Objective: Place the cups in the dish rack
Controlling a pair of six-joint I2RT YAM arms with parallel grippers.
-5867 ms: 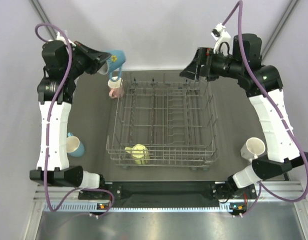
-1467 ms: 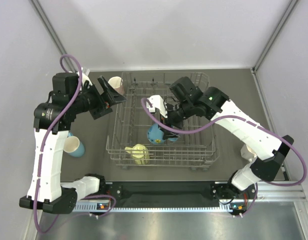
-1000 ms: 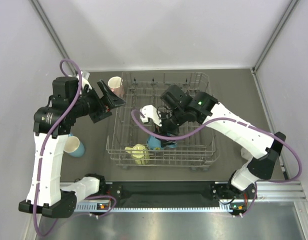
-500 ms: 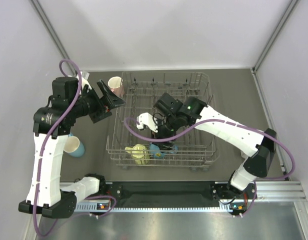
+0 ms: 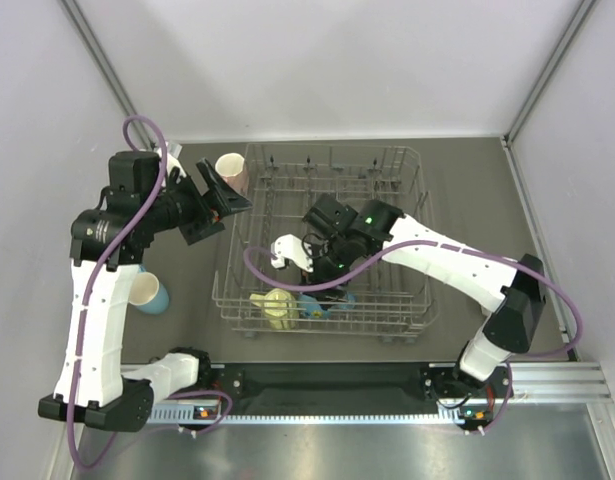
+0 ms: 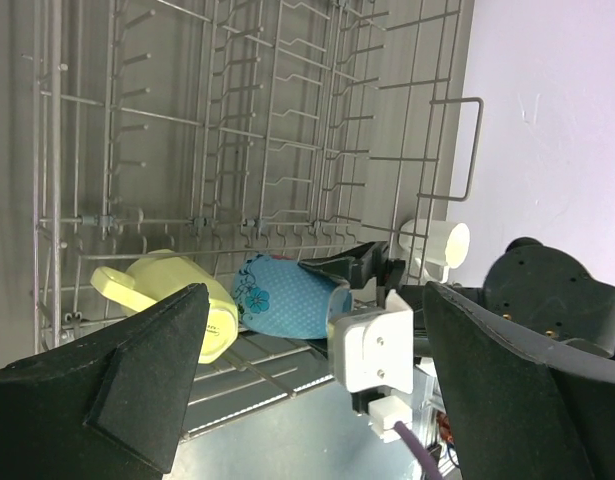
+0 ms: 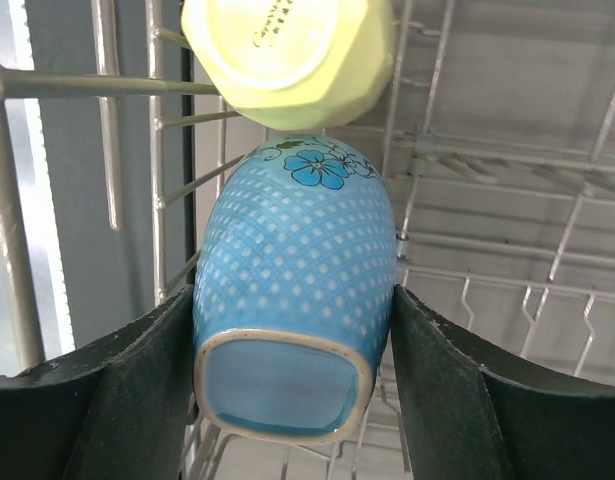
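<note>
The right arm bends down into the dish rack, with its wrist low over the near row. The right gripper clamps the blue mug from both sides. The mug lies on its side between the two fingers, its base turned toward the wrist camera. The left arm stands high at the left of the rack with its forearm pointing to the right. The left gripper is spread wide with nothing between its fingers, and it hangs near the pink mug.

The right wrist view shows that the flowered end of the blue mug is just beside the yellow mug (whether they touch, I cannot tell). The top view shows this too. Only the left wrist view shows the white mug, standing outside the rack beyond its side wall.

In the rack are the yellow mug, lying in the near left corner, and the blue mug beside it. The pink mug stands on the table at the far left corner of the rack, outside it. The light blue mug is on the table at the left, well apart from the rack.
</note>
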